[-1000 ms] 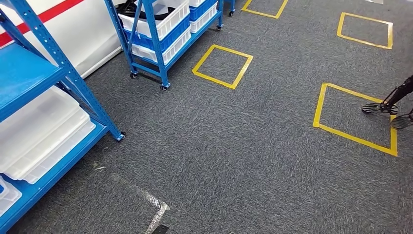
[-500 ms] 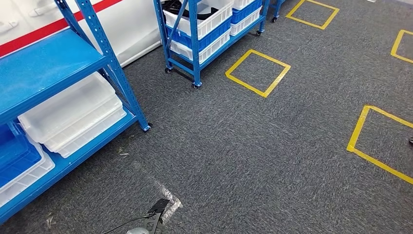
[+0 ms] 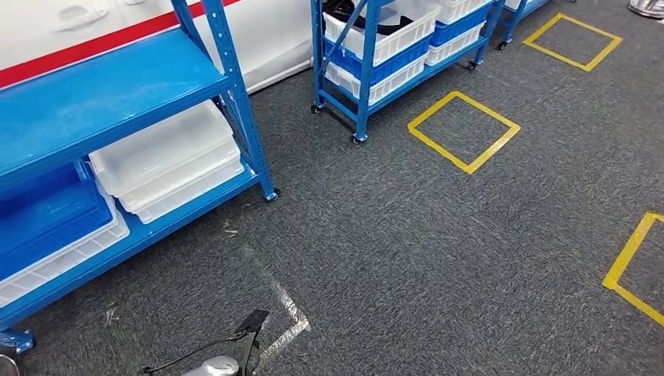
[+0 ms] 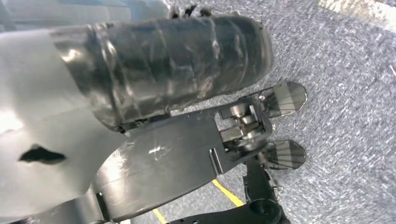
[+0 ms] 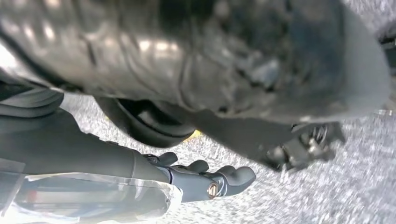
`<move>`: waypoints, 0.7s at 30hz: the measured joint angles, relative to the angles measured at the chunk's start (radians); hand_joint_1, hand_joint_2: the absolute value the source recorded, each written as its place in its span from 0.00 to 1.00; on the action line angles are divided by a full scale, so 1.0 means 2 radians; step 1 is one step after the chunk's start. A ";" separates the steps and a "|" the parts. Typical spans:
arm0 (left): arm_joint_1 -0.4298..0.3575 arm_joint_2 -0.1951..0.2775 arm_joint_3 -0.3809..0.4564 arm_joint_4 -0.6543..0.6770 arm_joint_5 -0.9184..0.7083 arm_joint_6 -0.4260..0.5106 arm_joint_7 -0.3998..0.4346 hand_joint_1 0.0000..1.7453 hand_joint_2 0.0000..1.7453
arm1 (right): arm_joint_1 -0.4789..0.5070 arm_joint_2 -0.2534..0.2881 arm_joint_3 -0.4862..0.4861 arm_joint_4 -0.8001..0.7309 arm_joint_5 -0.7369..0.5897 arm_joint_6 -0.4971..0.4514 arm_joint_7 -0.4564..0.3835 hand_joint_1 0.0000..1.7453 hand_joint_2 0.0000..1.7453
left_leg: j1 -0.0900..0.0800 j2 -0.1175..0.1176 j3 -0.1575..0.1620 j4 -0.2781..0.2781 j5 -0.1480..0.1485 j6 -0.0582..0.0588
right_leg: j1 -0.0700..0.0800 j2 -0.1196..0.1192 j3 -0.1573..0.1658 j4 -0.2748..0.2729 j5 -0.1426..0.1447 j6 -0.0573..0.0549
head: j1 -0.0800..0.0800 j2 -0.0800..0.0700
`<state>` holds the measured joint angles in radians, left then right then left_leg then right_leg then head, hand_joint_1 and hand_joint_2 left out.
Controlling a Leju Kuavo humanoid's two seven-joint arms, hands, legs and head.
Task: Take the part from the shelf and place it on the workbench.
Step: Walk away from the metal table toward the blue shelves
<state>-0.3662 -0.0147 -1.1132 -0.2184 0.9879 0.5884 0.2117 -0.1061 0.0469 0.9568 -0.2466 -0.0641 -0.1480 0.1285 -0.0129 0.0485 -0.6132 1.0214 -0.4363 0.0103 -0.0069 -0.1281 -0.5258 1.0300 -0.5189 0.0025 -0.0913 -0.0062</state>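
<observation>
Black parts (image 3: 374, 17) lie in a white bin (image 3: 391, 39) on a wheeled blue shelf (image 3: 362, 94) at the far middle of the head view. My left hand (image 4: 243, 126) hangs over the grey carpet, a thick taped part of the arm above the dark fingers (image 4: 282, 95), which are stretched out with nothing in them. My right hand (image 5: 205, 179) also hangs above the carpet. Its dark fingers (image 5: 236, 175) are slightly bent and hold nothing.
A larger blue rack (image 3: 102, 94) stands close on the left, with stacked clear trays (image 3: 168, 160) and a blue bin (image 3: 47, 219) on its low level. Yellow tape squares (image 3: 463, 129) mark the grey carpet (image 3: 438, 258). A white wall with a red stripe (image 3: 86, 43) runs behind.
The whole picture has shifted: the camera has turned left, bringing both shelves further into view. The dark feet at the right edge have passed out of the frame.
</observation>
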 joint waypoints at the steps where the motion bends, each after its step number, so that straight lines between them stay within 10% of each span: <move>1: 0.000 0.001 0.001 0.000 0.001 -0.001 0.001 0.00 0.00 | -0.001 0.000 0.002 0.000 0.001 0.000 0.000 0.00 0.00 | 0.001 -0.006 0.001 -0.002 0.001 0.002 | -0.001 0.004 0.001 0.002 -0.003 0.003 | 0.000 0.000; 4: -0.002 0.002 0.003 0.000 0.005 -0.007 0.003 0.00 0.00 | -0.002 0.000 0.006 0.000 0.006 -0.001 -0.002 0.00 0.00 | 0.006 -0.024 0.005 -0.007 0.002 0.010 | -0.004 0.045 -0.025 0.060 -0.035 0.007 | 0.004 0.000; 7: -0.001 0.004 0.004 0.001 0.004 -0.012 -0.004 0.00 0.00 | -0.001 0.000 0.009 0.000 0.005 -0.006 -0.004 0.00 0.00 | 0.006 -0.045 0.006 -0.006 0.001 0.012 | -0.003 0.059 -0.072 0.138 -0.055 0.008 | 0.006 0.000; 11: 0.015 0.003 0.004 0.001 0.004 -0.008 -0.023 0.00 0.00 | 0.000 0.000 0.010 0.000 0.000 -0.009 -0.005 0.00 0.00 | 0.007 -0.073 0.006 0.002 -0.004 0.007 | -0.007 0.084 -0.047 0.049 0.010 0.006 | 0.006 0.000; 15: 0.022 0.002 0.004 0.001 0.006 -0.004 -0.026 0.00 0.00 | 0.000 0.002 0.010 0.000 -0.001 -0.006 -0.006 0.00 0.00 | 0.010 -0.097 -0.002 0.004 -0.003 -0.004 | -0.008 0.100 -0.032 0.016 0.019 0.001 | 0.006 0.000; 18: 0.027 0.004 0.004 0.001 0.007 -0.004 -0.026 0.00 0.00 | -0.001 0.003 0.010 0.000 -0.001 -0.006 -0.006 0.00 0.00 | 0.010 -0.072 -0.012 0.024 -0.014 -0.011 | -0.009 0.081 -0.027 0.009 0.021 -0.008 | 0.003 0.000; 21: 0.027 0.005 0.004 0.001 0.008 -0.006 -0.024 0.00 0.00 | 0.000 0.004 0.010 0.000 0.000 -0.005 -0.007 0.00 0.00 | 0.010 -0.033 -0.056 0.113 -0.055 -0.017 | -0.007 0.058 -0.024 0.007 0.020 -0.012 | -0.001 0.000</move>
<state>-0.3122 -0.0055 -1.1049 -0.2159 1.0043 0.5770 0.1635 -0.1057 0.0550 0.9773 -0.2457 -0.0643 -0.1587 0.1148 0.0066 -0.0172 -0.7249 1.2484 -0.5465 -0.0243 -0.0207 -0.0119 -0.5734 1.0450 -0.4793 -0.0224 -0.0930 -0.0062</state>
